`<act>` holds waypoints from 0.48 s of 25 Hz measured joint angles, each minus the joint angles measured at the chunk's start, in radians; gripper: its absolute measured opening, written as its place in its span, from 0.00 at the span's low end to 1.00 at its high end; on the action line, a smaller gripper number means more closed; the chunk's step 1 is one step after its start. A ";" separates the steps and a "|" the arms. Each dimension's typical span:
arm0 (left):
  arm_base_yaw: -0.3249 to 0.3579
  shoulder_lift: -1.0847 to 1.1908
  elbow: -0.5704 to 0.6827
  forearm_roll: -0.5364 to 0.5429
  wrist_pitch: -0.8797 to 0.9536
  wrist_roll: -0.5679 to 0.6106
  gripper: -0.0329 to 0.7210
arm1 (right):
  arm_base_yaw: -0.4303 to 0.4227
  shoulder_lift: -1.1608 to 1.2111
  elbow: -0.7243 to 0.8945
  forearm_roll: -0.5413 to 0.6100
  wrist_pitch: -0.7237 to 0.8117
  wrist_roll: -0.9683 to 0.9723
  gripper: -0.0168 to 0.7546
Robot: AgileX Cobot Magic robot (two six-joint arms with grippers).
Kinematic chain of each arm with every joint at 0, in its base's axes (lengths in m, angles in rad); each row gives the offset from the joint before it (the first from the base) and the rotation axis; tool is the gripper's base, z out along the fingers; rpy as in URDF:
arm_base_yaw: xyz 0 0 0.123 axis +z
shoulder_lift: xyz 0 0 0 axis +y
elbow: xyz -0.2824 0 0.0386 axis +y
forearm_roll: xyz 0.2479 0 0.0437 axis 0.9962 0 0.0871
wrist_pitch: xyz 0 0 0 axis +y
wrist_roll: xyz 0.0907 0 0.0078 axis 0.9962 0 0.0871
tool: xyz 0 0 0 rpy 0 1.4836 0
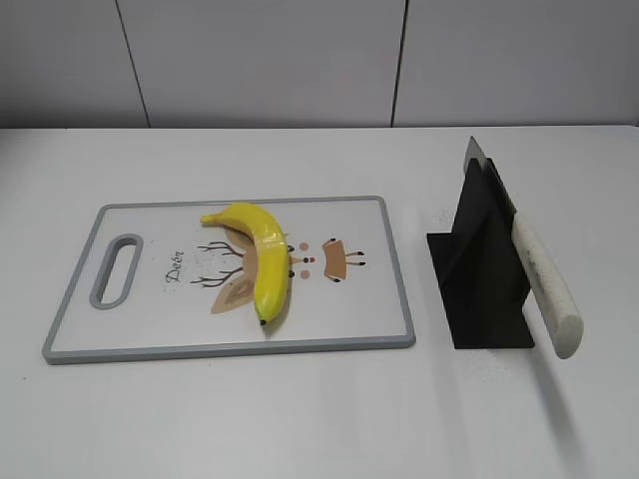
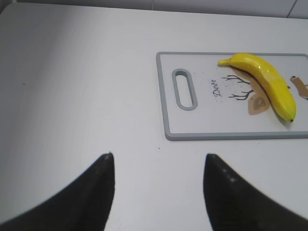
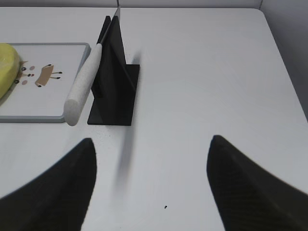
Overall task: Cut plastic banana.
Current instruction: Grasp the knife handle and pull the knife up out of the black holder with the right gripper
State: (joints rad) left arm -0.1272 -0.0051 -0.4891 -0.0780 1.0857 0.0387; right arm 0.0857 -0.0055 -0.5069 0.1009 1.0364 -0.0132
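Observation:
The plastic banana (image 1: 262, 257) is glossy yellow with dark tips and lies on a white cutting board (image 1: 150, 329) with a grey rim. It also shows in the left wrist view (image 2: 267, 82) and partly at the left edge of the right wrist view (image 3: 7, 62). A knife with a pale speckled handle (image 1: 544, 284) rests in a black stand (image 1: 479, 269); the right wrist view shows the handle (image 3: 84, 82) too. My left gripper (image 2: 159, 156) is open and empty over bare table, short of the board. My right gripper (image 3: 151, 142) is open and empty, short of the stand. Neither gripper shows in the exterior view.
The board has a grey handle slot (image 1: 117, 269) at its left end and a tan deer print (image 1: 334, 259) under and beside the banana. The white table (image 1: 300, 419) meets a grey wall at the back. Its right edge shows in the right wrist view (image 3: 284, 72).

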 joint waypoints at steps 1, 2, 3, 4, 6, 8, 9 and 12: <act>0.000 0.000 0.000 0.000 0.000 0.000 0.78 | 0.000 0.000 0.000 0.000 0.000 0.000 0.74; 0.000 0.000 0.000 0.000 0.000 0.000 0.78 | 0.000 0.000 0.000 0.000 0.000 0.000 0.74; 0.000 0.000 0.000 0.000 0.000 0.000 0.78 | 0.000 0.000 0.000 0.000 0.000 0.000 0.74; 0.000 0.000 0.000 0.000 0.000 0.000 0.78 | 0.000 0.000 0.000 0.000 0.000 0.000 0.74; 0.000 0.000 0.000 0.000 0.000 0.000 0.78 | 0.000 0.000 0.000 0.000 0.000 0.000 0.74; 0.000 0.000 0.000 0.000 0.000 0.000 0.78 | 0.000 0.000 0.000 0.000 0.000 0.001 0.74; 0.000 0.000 0.000 0.000 0.000 0.000 0.78 | 0.000 0.000 0.000 0.000 0.000 0.001 0.74; 0.000 0.000 0.000 0.000 0.000 0.000 0.78 | 0.000 0.000 0.000 0.000 0.000 0.001 0.74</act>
State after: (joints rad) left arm -0.1272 -0.0051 -0.4889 -0.0780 1.0857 0.0387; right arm 0.0857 -0.0055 -0.5069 0.1009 1.0364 -0.0121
